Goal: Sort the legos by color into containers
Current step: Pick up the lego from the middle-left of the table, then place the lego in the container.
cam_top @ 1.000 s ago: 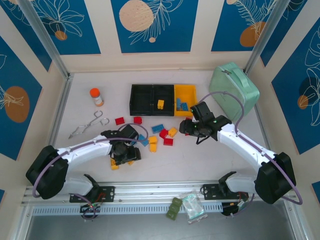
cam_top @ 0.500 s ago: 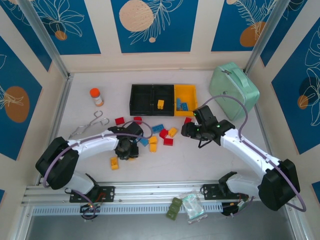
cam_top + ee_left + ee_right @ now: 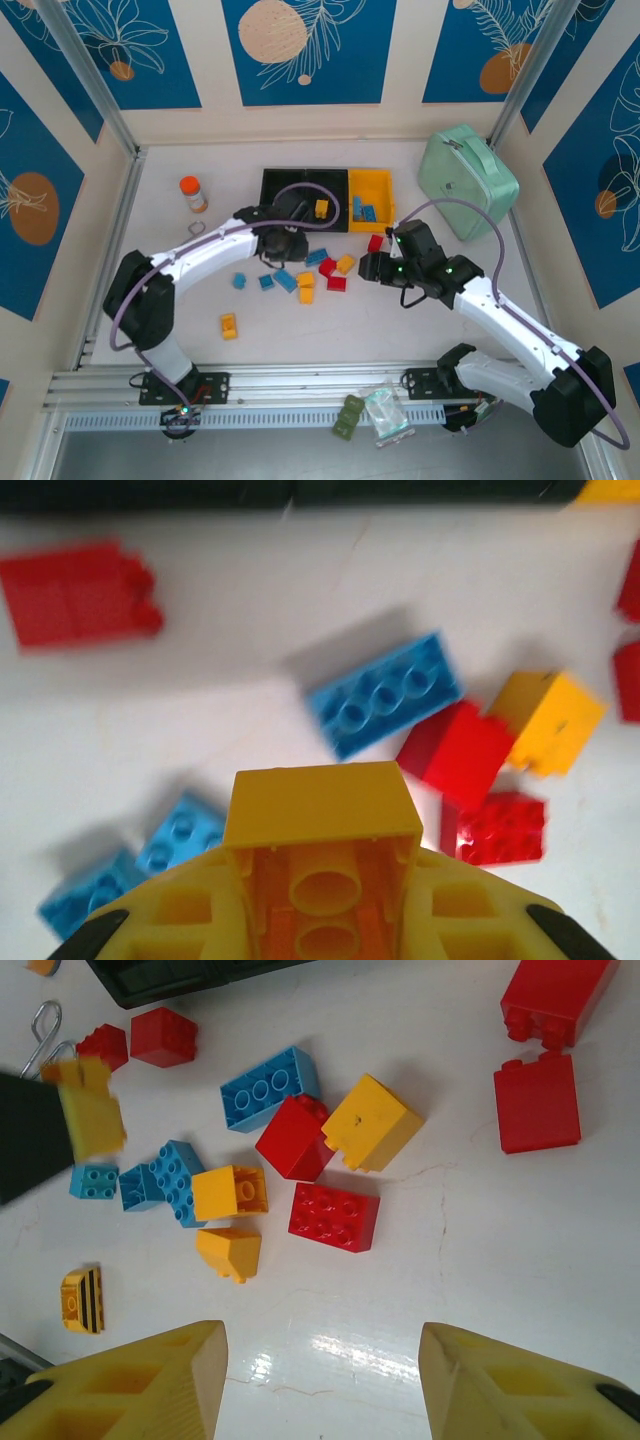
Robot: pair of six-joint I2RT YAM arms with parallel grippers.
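White table (image 3: 430, 325) bears three containers (image 3: 305, 172); left gripper (image 3: 320, 915) holds one yellow lego (image 3: 318, 805)

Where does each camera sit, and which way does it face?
Top external: above, behind the bases, looking down on the left arm, right arm and containers.
Left wrist: looks down past the left fingers, which grip a yellow brick.
Right wrist: looks down between the open right fingers.
Shared: the long blue brick shows in both wrist views.
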